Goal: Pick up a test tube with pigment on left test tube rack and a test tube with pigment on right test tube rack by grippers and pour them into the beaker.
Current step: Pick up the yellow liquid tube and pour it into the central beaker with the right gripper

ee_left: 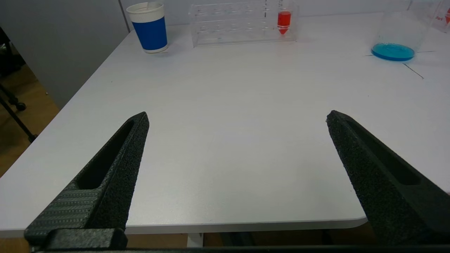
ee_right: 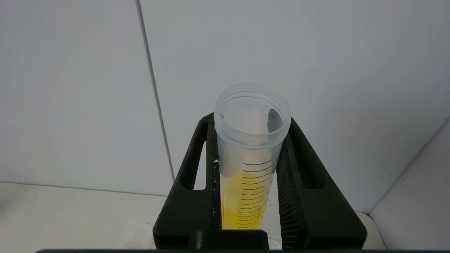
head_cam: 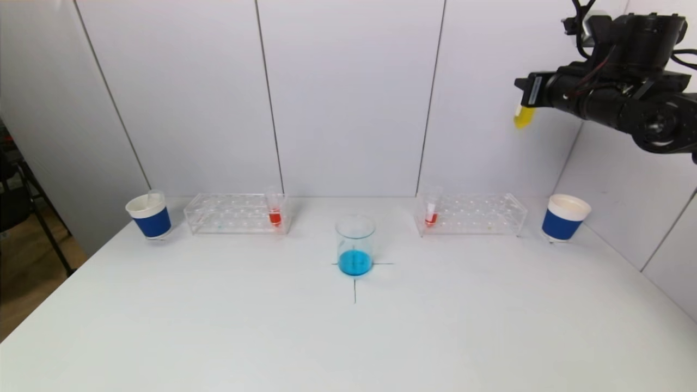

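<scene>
Right wrist and head views both show the right end effector (ee_right: 248, 175) clamped on the yellow tube (ee_right: 250, 158) — left end effector (ee_left: 237, 121) gapes wide, empty.

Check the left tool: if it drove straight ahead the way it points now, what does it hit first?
Probably the bare table. The open left tool points forward and down over it, nothing between. The rack with the red tube lies far beyond; depth uncertain.
</scene>
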You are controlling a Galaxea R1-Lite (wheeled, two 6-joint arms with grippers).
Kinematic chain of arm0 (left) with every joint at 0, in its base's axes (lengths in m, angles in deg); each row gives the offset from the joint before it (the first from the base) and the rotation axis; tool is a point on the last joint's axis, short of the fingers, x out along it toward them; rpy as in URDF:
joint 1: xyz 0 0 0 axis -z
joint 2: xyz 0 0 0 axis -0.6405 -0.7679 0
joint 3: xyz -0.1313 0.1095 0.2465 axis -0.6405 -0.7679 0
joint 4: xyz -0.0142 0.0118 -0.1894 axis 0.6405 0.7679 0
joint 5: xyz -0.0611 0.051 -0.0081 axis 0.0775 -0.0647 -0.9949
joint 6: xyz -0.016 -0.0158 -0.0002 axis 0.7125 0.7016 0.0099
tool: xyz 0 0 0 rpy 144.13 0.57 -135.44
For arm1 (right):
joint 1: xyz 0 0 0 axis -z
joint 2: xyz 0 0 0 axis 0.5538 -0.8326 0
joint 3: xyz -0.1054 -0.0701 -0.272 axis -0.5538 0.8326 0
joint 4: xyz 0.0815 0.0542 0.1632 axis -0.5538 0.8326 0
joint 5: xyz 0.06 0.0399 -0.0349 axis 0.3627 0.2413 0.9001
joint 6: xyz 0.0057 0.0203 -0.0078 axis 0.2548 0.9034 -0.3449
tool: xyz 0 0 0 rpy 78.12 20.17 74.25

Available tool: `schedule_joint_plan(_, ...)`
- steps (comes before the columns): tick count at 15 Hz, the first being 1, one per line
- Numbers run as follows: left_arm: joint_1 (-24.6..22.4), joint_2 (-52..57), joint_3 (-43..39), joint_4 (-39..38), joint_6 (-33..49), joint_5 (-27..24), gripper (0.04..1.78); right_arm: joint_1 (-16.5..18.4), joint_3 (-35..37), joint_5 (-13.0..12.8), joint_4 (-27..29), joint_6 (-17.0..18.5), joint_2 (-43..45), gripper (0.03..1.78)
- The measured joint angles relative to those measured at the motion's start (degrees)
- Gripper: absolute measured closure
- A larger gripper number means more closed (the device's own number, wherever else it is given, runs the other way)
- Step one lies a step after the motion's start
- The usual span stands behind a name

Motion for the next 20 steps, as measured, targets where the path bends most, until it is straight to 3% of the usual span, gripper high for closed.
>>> schedule_joint_plan(3, 0.0, 0.0, 0.0, 0.0, 0.0, 0.0, 0.06, -2.1, -9.0, 0.4, 8.8, -0.3, -0.6, 1.30)
schedule_joint_plan(4, 0.0, 0.0, 0.0, 0.0, 0.0, 0.0, 0.06, -2.8, -11.1, 1.6, 10.8, -0.4, -1.0, 1.30)
schedule_joint_plan(9, 0.0, 0.0, 0.0, 0.0, 0.0, 0.0, 0.06, -6.6, -14.0, 14.0, 11.9, -2.2, -1.7, 1.30)
schedule_joint_plan(13, 0.0, 0.0, 0.0, 0.0, 0.0, 0.0, 0.06, -9.9, -13.9, 19.3, 11.0, -10.7, -3.2, 1.30)
schedule_joint_plan(20, 0.0, 0.0, 0.0, 0.0, 0.0, 0.0, 0.06, -15.5, -11.8, 26.1, 10.5, -31.6, -8.6, 1.30)
